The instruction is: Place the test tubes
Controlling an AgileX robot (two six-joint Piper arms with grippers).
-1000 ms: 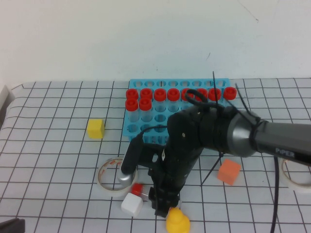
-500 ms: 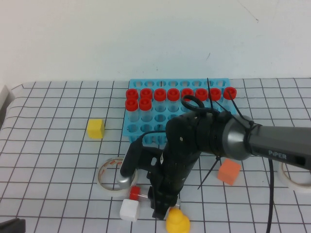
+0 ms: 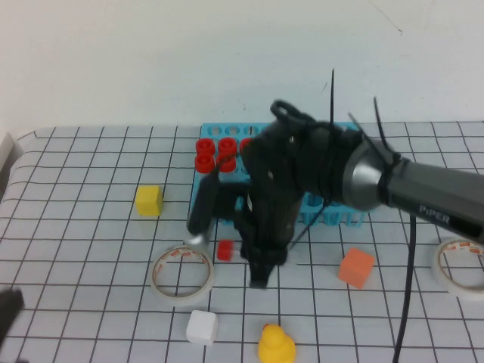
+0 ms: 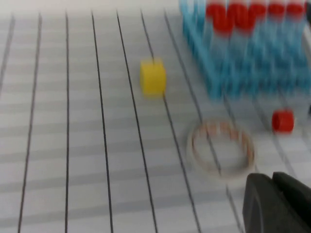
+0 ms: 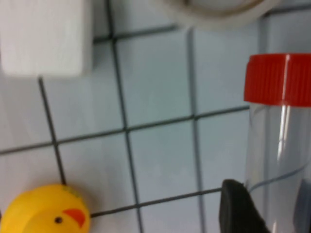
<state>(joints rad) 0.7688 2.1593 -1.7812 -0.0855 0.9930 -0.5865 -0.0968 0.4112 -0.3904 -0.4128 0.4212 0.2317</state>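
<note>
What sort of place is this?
Likely a robot practice bench: gridded table, blue tube rack, right gripper holding a test tube before it, left gripper shut at the near-left corner.

A plain white wall [image 3: 151, 53] is filling the high view from 10 o'clock round to 2 o'clock, meeting the table [image 3: 45, 133] along a straight horizontal line. A thin dark mark [image 3: 387, 19] is slanting across the wall toward 1 o'clock. The table is taking up everything below, and a white cover [image 3: 76, 227] ruled in a black grid is lying over it. At 9 o'clock the table's rounded corner is giving way to a pale strip [image 3: 4, 181] beyond the edge. Soft, even light is falling across the cover, casting only faint shadows.
</note>
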